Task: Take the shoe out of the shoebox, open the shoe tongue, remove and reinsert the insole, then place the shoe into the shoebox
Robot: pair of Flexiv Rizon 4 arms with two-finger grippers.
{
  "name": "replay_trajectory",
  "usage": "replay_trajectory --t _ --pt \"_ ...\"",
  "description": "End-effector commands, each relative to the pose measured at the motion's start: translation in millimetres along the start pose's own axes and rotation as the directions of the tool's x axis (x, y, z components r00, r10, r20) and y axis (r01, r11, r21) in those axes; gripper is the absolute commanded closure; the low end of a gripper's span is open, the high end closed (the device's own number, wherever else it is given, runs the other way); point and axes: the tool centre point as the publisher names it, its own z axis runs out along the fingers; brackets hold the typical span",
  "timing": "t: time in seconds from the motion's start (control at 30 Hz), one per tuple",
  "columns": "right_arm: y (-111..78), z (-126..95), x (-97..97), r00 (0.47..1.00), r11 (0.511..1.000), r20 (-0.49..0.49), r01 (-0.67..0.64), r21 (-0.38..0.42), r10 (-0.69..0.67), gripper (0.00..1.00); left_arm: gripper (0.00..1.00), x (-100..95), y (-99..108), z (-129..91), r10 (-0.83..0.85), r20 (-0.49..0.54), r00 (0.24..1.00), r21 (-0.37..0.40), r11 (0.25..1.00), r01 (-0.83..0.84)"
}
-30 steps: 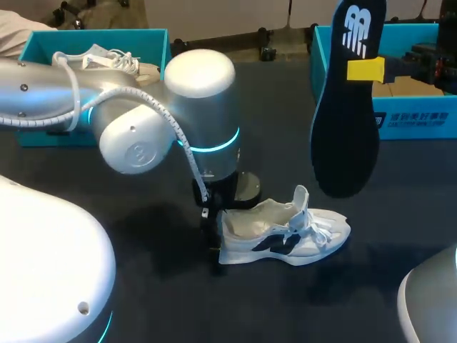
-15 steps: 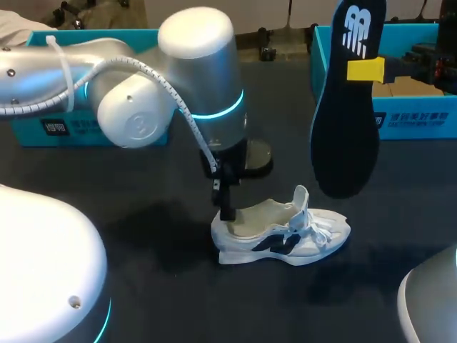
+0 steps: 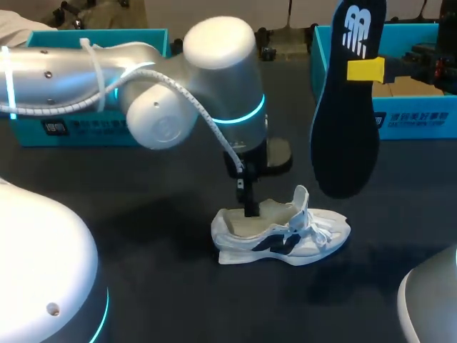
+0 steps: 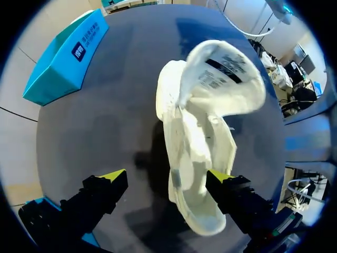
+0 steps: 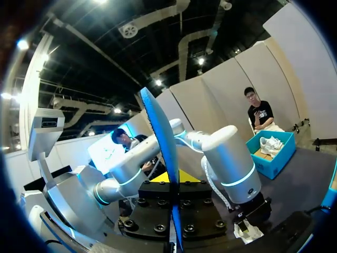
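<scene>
Desk (image 3: 164, 286): dark and matte, with two teal boxes at the far side and one white shoe near the middle.
Left shoebox (image 3: 78, 125): at the far left of the desk, largely hidden in the head view behind the left arm's (image 3: 107, 78) bulky silver joints. From the right wrist view, open-topped with a second white shoe (image 5: 271, 143) inside.
Right shoebox (image 3: 418, 114): at the far right of the desk, its near corner covered in the head view by the raised insole.
Insole (image 3: 346, 107): dark, held in the air well above the desk, upright with its toe end downward and its printed face toward the head camera. Seen edge-on from the right wrist view.
Right fingers (image 3: 365, 69): closed on the insole near its upper end, yellow showing on both sides of its edge in the right wrist view.
Shoe (image 3: 282, 234): white with dark side panels, upright on its sole, tongue pulled up and forward, opening wide and bare inside.
Left fingers (image 3: 250, 204): spread wide, gripping nothing, pointing straight down at the heel end of the shoe. One yellow tip (image 4: 220, 176) over the shoe's opening, the other (image 4: 113, 176) outside it over bare desk, with the shoe's side wall between them. Contact with the shoe cannot be told.
</scene>
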Motion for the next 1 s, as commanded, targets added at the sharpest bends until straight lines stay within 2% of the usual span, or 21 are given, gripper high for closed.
replay_trajectory --t 0.03,0.07,0.2,0.23,0.33,0.37,0.47,0.53,0.8,0.97,1.0 --pt "1.4 2.0 -2.7 1.000 1.000 -0.002 -0.001 0.005 0.001 1.00 0.09 0.9 -19.5 25.4 -0.004 0.004 1.000 -0.012 1.000 0.004" --pt "1.4 2.0 -2.7 1.000 1.000 -0.002 -0.001 0.005 0.001 1.00 0.13 3.7 -21.6 28.7 -0.005 0.005 1.000 -0.012 1.000 0.005" --pt "1.4 2.0 -2.7 1.000 1.000 -0.002 -0.001 0.005 0.001 1.00 0.17 12.1 -22.2 37.8 -0.001 -0.002 1.000 -0.021 1.000 0.001" --pt "1.4 2.0 -2.7 1.000 1.000 -0.002 -0.001 0.005 0.001 1.00 0.27 13.5 -21.8 41.5 -0.005 0.000 1.000 -0.024 1.000 0.005" --pt "1.4 2.0 -2.7 1.000 1.000 -0.002 -0.001 0.005 0.001 1.00 0.38 14.9 -21.1 45.5 -0.017 0.001 1.000 -0.026 0.999 0.017" --pt "1.4 2.0 -2.7 1.000 1.000 -0.002 -0.001 0.005 0.001 1.00 0.51 15.2 -20.6 46.2 -0.025 0.007 1.000 -0.027 0.999 0.025" --pt "1.4 2.0 -2.7 1.000 1.000 -0.002 -0.001 0.005 0.001 1.00 0.60 14.9 -19.3 47.2 -0.033 0.015 0.999 -0.024 0.999 0.033" --pt "1.4 2.0 -2.7 1.000 1.000 -0.002 -0.001 0.005 0.001 1.00 1.00 14.1 -17.4 48.2 -0.038 0.019 0.999 -0.021 0.999 0.038" --pt "1.4 2.0 -2.7 1.000 1.000 -0.002 -0.001 0.005 0.001 1.00 1.00 16.0 -16.4 42.2 -0.026 0.018 1.000 0.004 1.000 0.026" --pt "1.4 2.0 -2.7 1.000 1.000 -0.002 -0.001 0.005 0.001 1.00 1.00 15.0 -19.2 31.4 -0.042 -0.017 0.999 0.050 0.998 0.043" --pt "1.4 2.0 -2.7 1.000 1.000 -0.002 -0.001 0.005 0.001 1.00 1.00 13.8 -21.0 22.4 -0.041 -0.039 0.998 0.067 0.997 0.044"
